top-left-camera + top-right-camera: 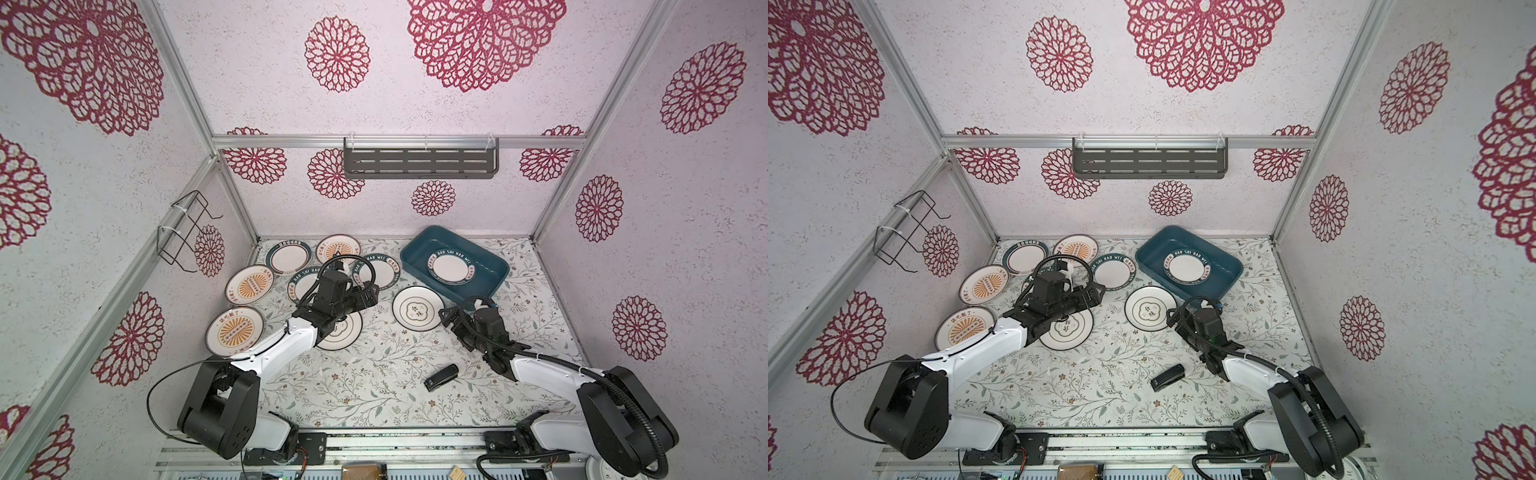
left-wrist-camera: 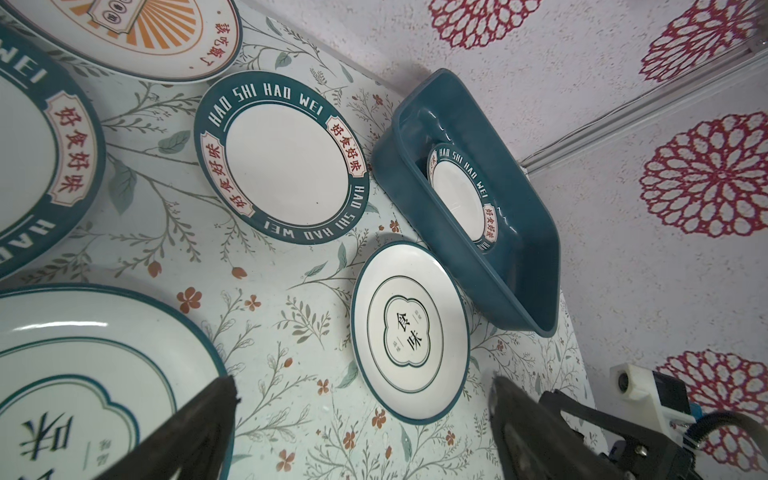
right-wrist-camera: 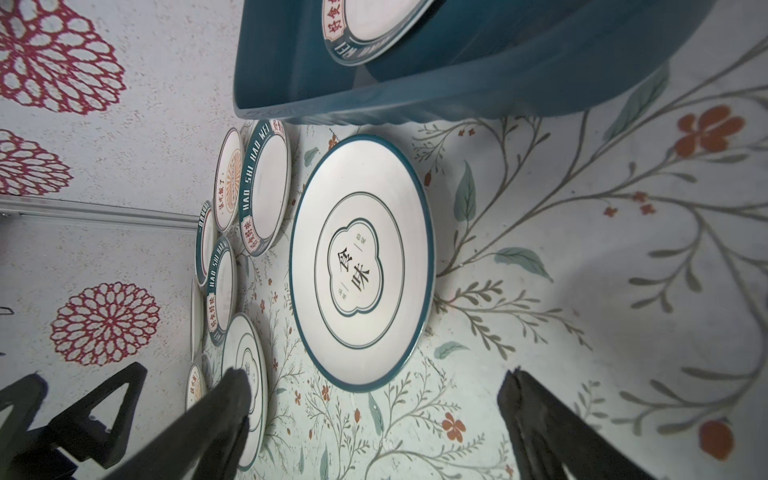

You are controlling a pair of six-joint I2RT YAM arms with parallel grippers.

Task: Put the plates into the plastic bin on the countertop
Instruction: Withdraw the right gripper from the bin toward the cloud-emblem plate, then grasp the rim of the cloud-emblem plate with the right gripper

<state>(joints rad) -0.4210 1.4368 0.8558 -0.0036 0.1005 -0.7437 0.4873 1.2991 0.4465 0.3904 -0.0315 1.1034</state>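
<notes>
Eight plates (image 1: 288, 256) lie on the countertop (image 1: 365, 386); one lettered plate (image 1: 451, 268) sits flat in the bin (image 1: 419, 251). The right gripper (image 3: 374, 378) and the left gripper (image 2: 361, 380) both stand wide open, holding nothing. The right gripper faces the ringed plate (image 1: 417, 308) just beside the bin. Recommended: slip one finger under its near rim, pinch firmly, lift clear of the bin wall, lower flat.

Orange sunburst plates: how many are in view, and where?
3 sunburst plates, all on the countertop's left side: one at the back, one beside the left wall, one nearest the robot. The left arm may hide others.
</notes>
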